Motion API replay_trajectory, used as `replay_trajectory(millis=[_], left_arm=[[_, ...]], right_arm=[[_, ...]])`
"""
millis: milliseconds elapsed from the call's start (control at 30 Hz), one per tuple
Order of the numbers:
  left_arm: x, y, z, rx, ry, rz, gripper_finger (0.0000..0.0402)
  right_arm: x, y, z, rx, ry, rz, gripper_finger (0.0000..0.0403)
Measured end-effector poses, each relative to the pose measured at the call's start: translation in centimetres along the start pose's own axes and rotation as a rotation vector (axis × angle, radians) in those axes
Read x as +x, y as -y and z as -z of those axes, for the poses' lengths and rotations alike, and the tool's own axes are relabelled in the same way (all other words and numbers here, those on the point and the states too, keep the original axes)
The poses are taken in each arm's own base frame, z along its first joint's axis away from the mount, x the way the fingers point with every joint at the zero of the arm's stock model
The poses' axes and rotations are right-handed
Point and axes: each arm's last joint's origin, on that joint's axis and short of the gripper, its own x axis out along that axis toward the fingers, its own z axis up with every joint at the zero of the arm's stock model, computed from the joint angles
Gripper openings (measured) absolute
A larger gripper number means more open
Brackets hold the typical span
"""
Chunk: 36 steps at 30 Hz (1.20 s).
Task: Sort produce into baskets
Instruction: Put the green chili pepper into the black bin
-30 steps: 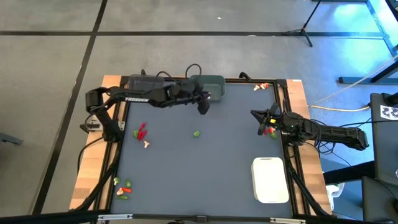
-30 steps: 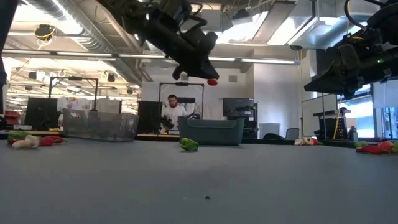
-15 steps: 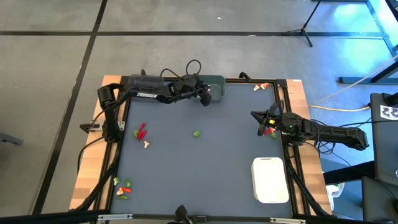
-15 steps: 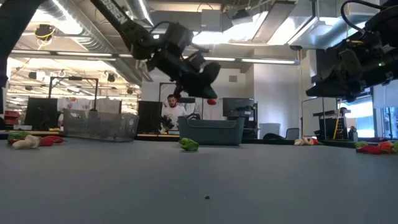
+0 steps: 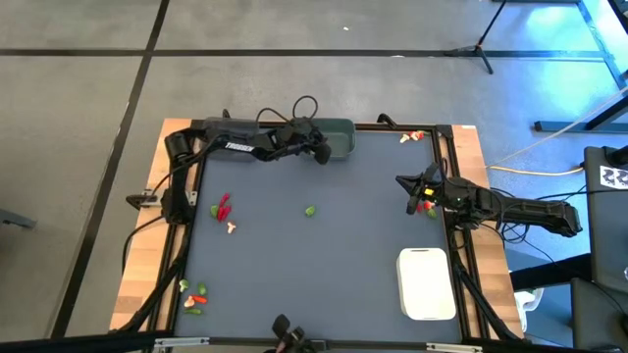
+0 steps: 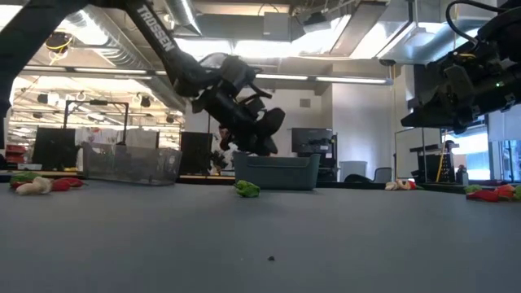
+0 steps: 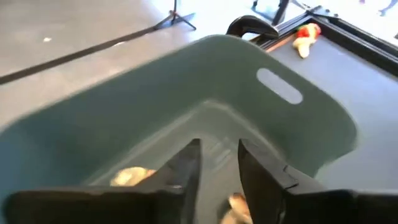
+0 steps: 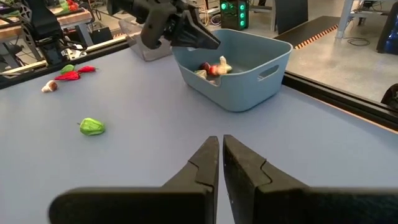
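My left gripper (image 5: 322, 154) hangs over the near rim of the grey-teal bin (image 5: 336, 137), fingers pointing down into it, slightly open with nothing between them (image 7: 217, 152). A red piece (image 8: 204, 66) and pale pieces (image 7: 130, 177) lie on the bin's floor. My right gripper (image 5: 412, 196) is shut and empty (image 8: 221, 146), raised at the table's right edge beside a small red and green pile (image 5: 426, 207). A green piece (image 5: 310, 210) lies on the mat mid-table. The white tray (image 5: 427, 284) sits near right. The dark grey bin (image 6: 130, 163) stands far left.
Red chilies (image 5: 223, 207) and a tan piece (image 5: 231, 227) lie at the left. A mixed pile (image 5: 194, 294) lies near the front left corner, another (image 5: 412, 137) at the far right corner. The mat's middle and front lie open. A person shows in the room behind (image 6: 221, 155).
My left gripper has gone toward the table's far edge and down, from above the mat to just over the grey-teal bin. The small red piece that hung at its fingertips no longer shows under them in the low view.
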Motion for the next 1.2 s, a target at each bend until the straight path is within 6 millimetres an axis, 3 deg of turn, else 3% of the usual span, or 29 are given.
replay_trajectory(millis=[233, 500, 700, 1033, 1200], left_arm=[[-2.1, 0.7, -1.9, 0.035, 0.019, 0.031, 0.0178], [-6.3, 3.4, -3.2, 0.095, -0.028, 0.089, 0.0186], [-9.2, 6.2, -2.2, 0.168, -0.132, 0.145, 0.0186], [-11.6, 10.3, 1.7, 0.229, -0.336, 0.197, 0.0186], [-12.5, 12.1, 2.9, 0.261, -0.352, 0.244, 0.0186]], right_arm=[[0.0, 0.0, 0.0, 0.000, -0.001, 0.000, 0.0026], [0.0, 0.0, 0.0, 0.000, -0.001, 0.000, 0.0026], [0.0, -0.1, 0.0, 0.006, -0.004, -0.020, 0.0026], [0.0, -0.1, 0.0, 0.009, -0.005, -0.026, 0.0026], [0.0, -0.1, 0.0, 0.009, -0.005, -0.026, 0.0026]])
